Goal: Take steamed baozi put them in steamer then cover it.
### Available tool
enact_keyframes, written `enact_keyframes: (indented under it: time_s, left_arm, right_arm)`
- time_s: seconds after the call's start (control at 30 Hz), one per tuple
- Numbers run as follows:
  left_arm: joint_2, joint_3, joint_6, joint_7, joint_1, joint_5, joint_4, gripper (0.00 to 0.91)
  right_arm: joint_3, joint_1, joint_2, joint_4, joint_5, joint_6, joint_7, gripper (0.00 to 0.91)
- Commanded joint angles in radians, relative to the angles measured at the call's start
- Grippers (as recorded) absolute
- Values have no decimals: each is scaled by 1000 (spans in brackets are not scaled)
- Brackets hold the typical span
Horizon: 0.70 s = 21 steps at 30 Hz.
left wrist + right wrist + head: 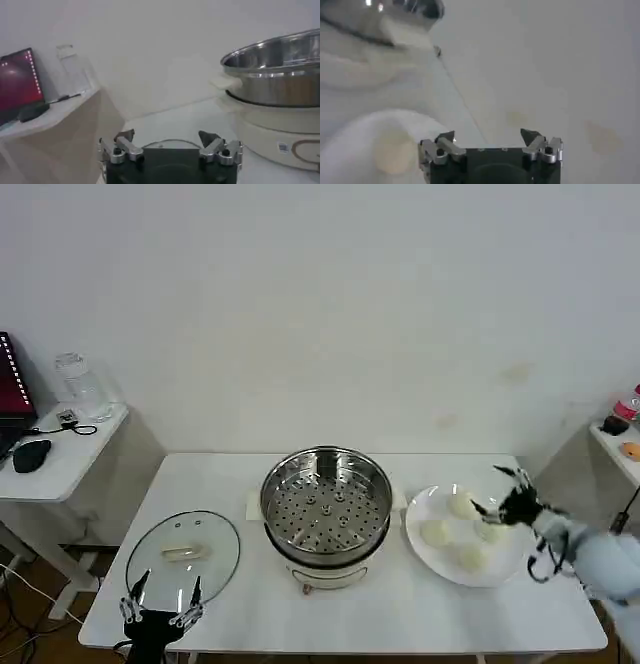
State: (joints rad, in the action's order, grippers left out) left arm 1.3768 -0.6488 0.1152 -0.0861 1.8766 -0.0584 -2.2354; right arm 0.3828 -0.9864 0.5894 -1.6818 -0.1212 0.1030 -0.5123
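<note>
The steamer stands mid-table, a shiny steel pot on a white base with its perforated tray bare. Several off-white baozi lie on a white plate to its right, one at the far side and one at the near side. My right gripper hovers open high over the plate's right part, nothing between its fingers. In the right wrist view a baozi lies to the left of that gripper. The glass lid lies flat at the table's left. My left gripper is open at the lid's near edge.
A small side table at the left holds a mouse, a jar and a laptop. Another small table stands at the right edge. In the left wrist view the steamer rises beyond the left gripper.
</note>
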Motion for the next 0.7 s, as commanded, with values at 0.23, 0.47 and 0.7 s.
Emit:
enact_keyframes:
  time_s: [0.23,0.47,0.7]
  left_arm:
    - [24,-30,8,35,-6,0,-11,907]
    - [35,-38,7,34,-8,-16,-9,907]
    - [41,-49,7,34,-9,-15,-10,907]
  right_arm:
    - [-831,931,-29,520,-285,-235,-440,907]
    - [-958,1052,121,733,-273,-264,-538,907]
    - [-1017,1062,206,814,-153,-234,-599,907]
